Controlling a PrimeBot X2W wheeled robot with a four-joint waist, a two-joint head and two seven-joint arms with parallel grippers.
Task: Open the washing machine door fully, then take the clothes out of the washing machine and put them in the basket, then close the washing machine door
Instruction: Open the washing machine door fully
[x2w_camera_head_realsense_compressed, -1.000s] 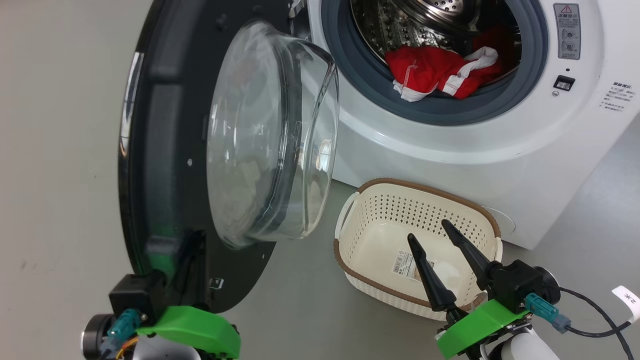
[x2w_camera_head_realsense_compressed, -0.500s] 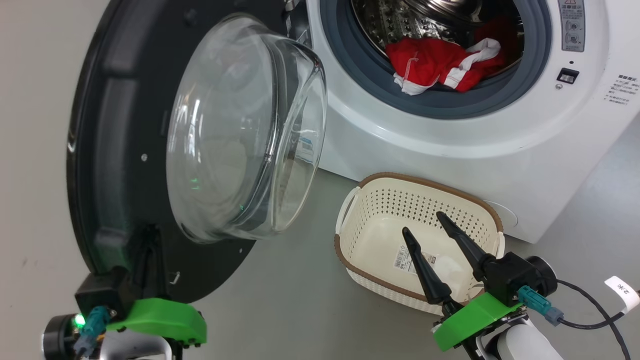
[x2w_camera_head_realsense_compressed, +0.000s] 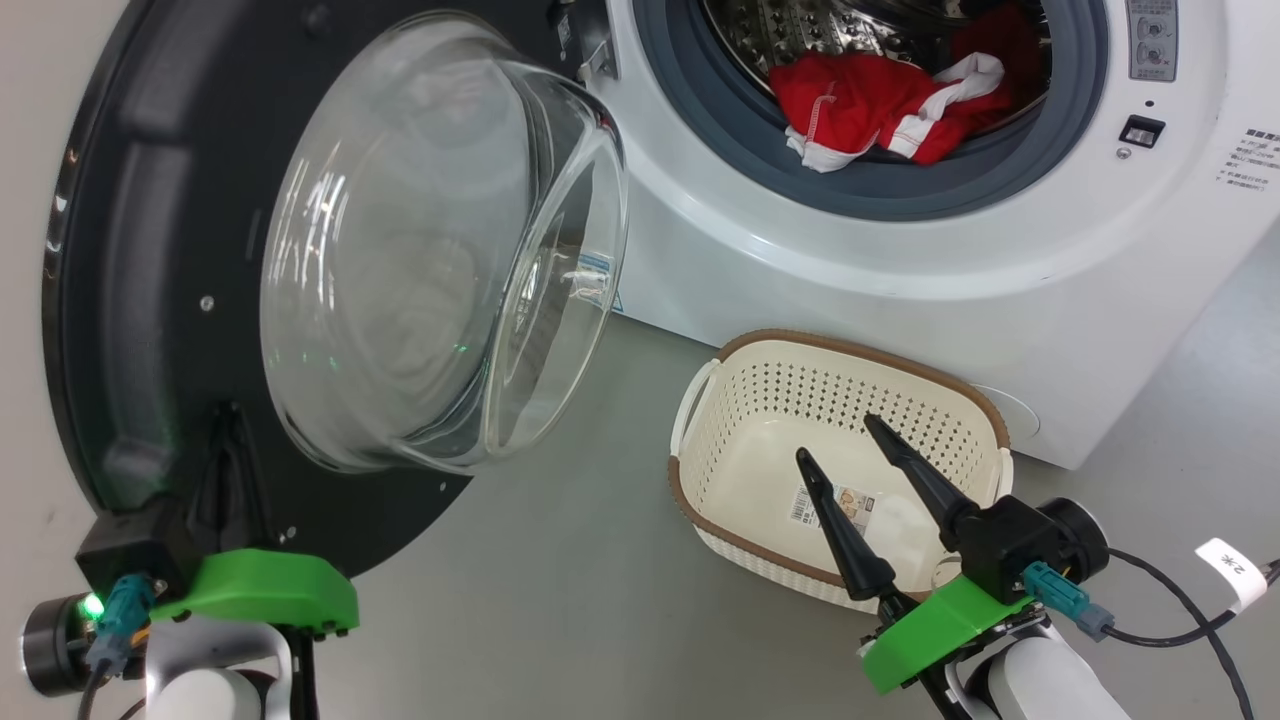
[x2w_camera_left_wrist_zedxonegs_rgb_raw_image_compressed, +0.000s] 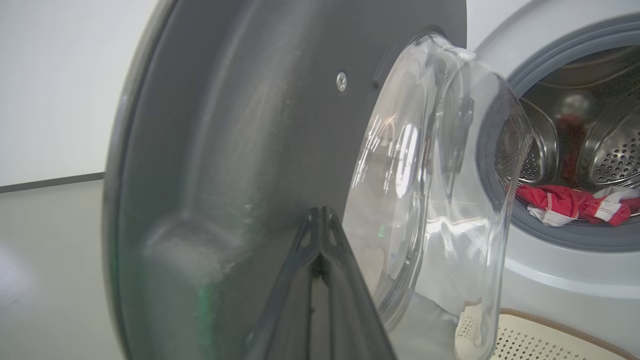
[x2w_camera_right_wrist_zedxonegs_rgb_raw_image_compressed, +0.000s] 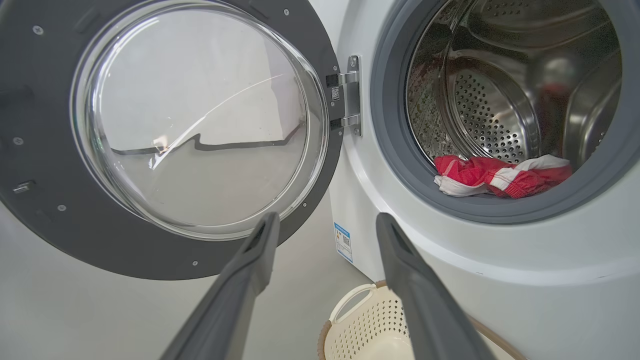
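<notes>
Grey floor (x2w_camera_head_realsense_compressed: 560, 590) w/ white washing machine (x2w_camera_head_realsense_compressed: 850, 270) & basket (x2w_camera_head_realsense_compressed: 800, 410) just beside it

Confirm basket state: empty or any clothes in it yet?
Empty. The basket holds just its floor sticker; the red clothes lie at the washing machine drum mouth.

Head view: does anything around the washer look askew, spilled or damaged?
Nothing damaged or spilled. Only oddity: the bright red clothes with white trim sit at the front of the steel drum, a white edge lapping onto the grey rubber gasket. The cream perforated plastic basket stands upright on the floor, holding just a sticker.
</notes>
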